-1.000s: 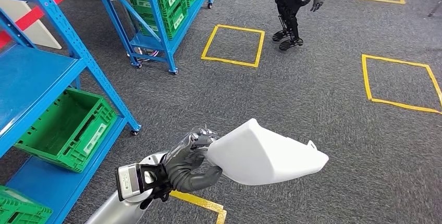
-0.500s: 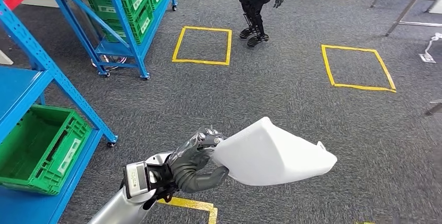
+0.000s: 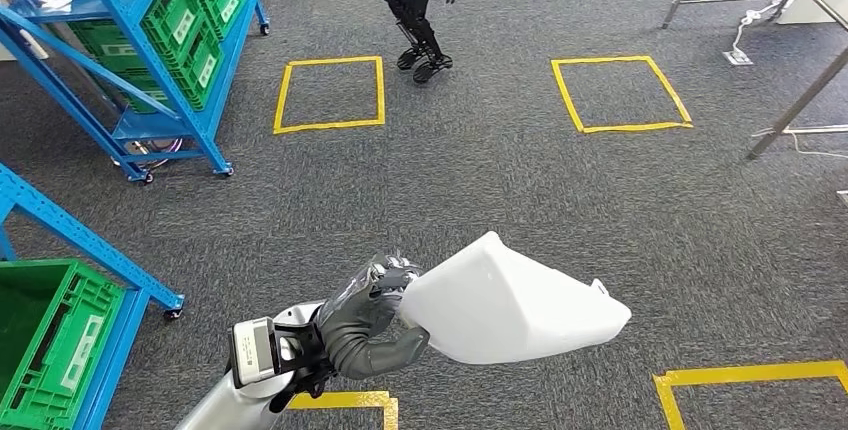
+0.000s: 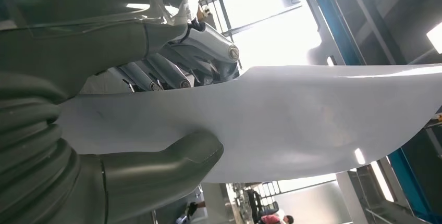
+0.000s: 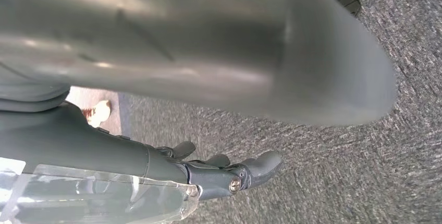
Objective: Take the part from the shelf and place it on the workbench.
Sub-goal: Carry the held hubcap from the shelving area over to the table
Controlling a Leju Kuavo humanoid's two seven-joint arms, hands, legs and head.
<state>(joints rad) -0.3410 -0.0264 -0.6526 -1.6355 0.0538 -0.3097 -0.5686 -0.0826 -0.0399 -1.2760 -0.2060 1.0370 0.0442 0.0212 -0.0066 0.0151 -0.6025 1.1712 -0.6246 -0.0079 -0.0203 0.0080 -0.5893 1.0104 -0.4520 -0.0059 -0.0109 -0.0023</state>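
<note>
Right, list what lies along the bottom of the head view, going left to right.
Green crate → left hand → white part that it holds → yellow tape corner on the floor.

grey carpet (image 3: 520, 180) (yellow taped squares (image 3: 330, 95)), blue racks (image 3: 130, 60)

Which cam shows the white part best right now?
Head view: the whole white part shows against the carpet, held at one end by the left hand. The left wrist view shows a close stretch of its surface between thumb and fingers, outline cut off. The right wrist view shows the right hand over carpet.
</note>
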